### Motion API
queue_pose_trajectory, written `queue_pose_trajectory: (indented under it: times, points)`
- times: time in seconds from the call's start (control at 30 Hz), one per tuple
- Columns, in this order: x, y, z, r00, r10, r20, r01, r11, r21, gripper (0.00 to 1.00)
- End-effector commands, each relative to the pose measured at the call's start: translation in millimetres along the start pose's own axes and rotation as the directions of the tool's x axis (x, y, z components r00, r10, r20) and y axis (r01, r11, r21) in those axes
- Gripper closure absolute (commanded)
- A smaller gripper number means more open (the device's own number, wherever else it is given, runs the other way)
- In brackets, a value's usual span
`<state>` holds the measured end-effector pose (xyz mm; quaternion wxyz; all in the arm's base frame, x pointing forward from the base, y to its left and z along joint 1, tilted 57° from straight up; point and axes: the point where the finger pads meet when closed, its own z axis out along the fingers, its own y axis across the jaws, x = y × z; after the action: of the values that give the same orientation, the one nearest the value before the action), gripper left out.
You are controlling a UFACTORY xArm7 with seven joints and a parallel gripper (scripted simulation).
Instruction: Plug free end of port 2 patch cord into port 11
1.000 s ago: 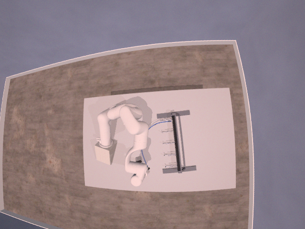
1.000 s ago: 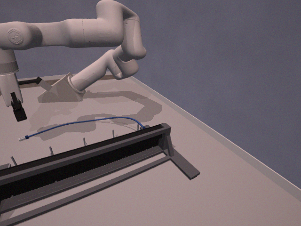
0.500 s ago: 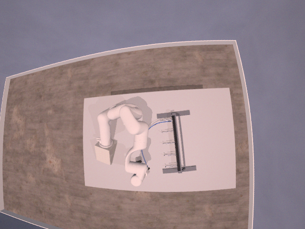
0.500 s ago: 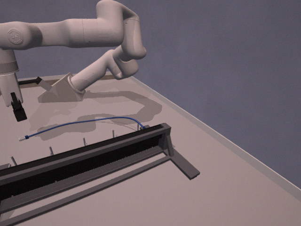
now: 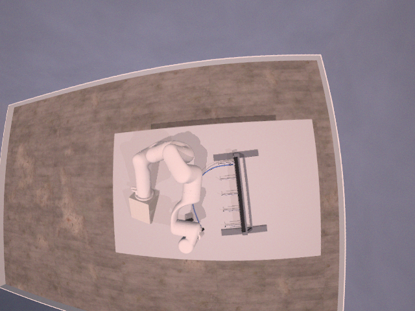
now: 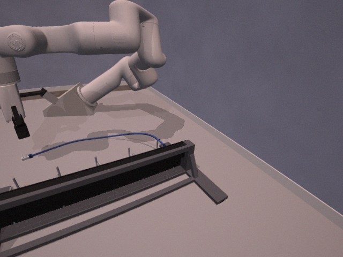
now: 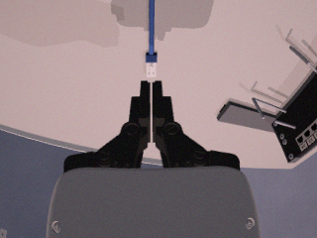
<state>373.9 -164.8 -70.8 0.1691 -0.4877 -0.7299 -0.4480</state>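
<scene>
One white seven-joint arm (image 6: 83,36), one black two-finger gripper (image 6: 22,135), one blue patch cord (image 6: 91,138), one dark grey metal rack (image 6: 191,145), one pale table (image 6: 263,221).

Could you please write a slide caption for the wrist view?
Shut, empty gripper poised above the blue patch cord's free plug.
</scene>
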Motion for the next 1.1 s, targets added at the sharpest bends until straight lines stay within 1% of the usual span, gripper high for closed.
queue_pose_trajectory:
  times: [0.0, 0.03, 1.07]
  points:
    - [-1.8, 0.3, -2.3, 1.000, -0.001, 0.005, 0.001, 1.000, -0.001, 1.00]
    - [-1.8, 0.2, -2.2, 1.000, 0.000, 0.005, 0.000, 1.000, -0.001, 0.62]
    - [-1.8, 0.3, -2.3, 1.000, 0.000, 0.005, 0.000, 1.000, -0.001, 0.62]
